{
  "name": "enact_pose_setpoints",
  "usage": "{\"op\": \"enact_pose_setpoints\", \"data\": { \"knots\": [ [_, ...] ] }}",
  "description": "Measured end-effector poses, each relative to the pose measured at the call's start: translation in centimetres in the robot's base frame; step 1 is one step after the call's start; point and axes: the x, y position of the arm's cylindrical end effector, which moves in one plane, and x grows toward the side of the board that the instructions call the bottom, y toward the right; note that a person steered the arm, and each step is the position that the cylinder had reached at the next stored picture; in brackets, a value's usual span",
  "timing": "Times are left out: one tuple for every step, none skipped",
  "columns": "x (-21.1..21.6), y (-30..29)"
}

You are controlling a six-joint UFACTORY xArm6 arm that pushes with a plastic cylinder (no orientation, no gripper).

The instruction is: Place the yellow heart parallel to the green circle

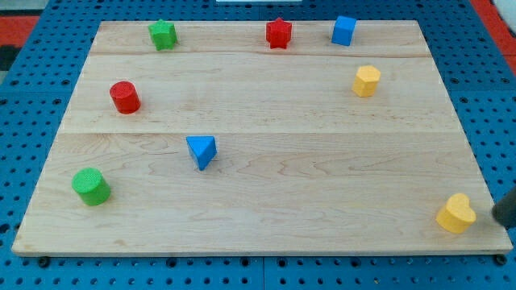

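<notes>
A wooden board (266, 121) is seen lying on a blue perforated desk (24, 121). The yellow heart (455, 213) is located in the board's corner at the view's bottom right, close to the right edge. The green circle (91, 186) is found near the opposite side, at the view's bottom left, well apart from the heart and at roughly the same height in the view. Only a dark sliver of the rod is visible at the view's right edge; my tip (501, 221) is placed just beside the yellow heart, on its right, and contact cannot be confirmed. No pincer is fitted, so a released or clenched state cannot be told. A blue triangle (201, 151) is noted left of the board's centre. A red cylinder (124, 97) is noted at the upper left. Along the view's top edge a green star-like block (162, 35), a red star (279, 33) and a blue cube (344, 30) are recorded. A yellow hexagonal block (366, 80) is noted below the blue cube.
</notes>
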Motion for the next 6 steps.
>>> {"op": "enact_pose_setpoints", "data": {
  "knots": [
    [0.0, -10.0],
    [-0.6, -13.7],
    [-1.4, -10.7],
    [-2.6, -7.9],
    [-3.7, -10.1],
    [-3.7, -13.7]
  ]
}}
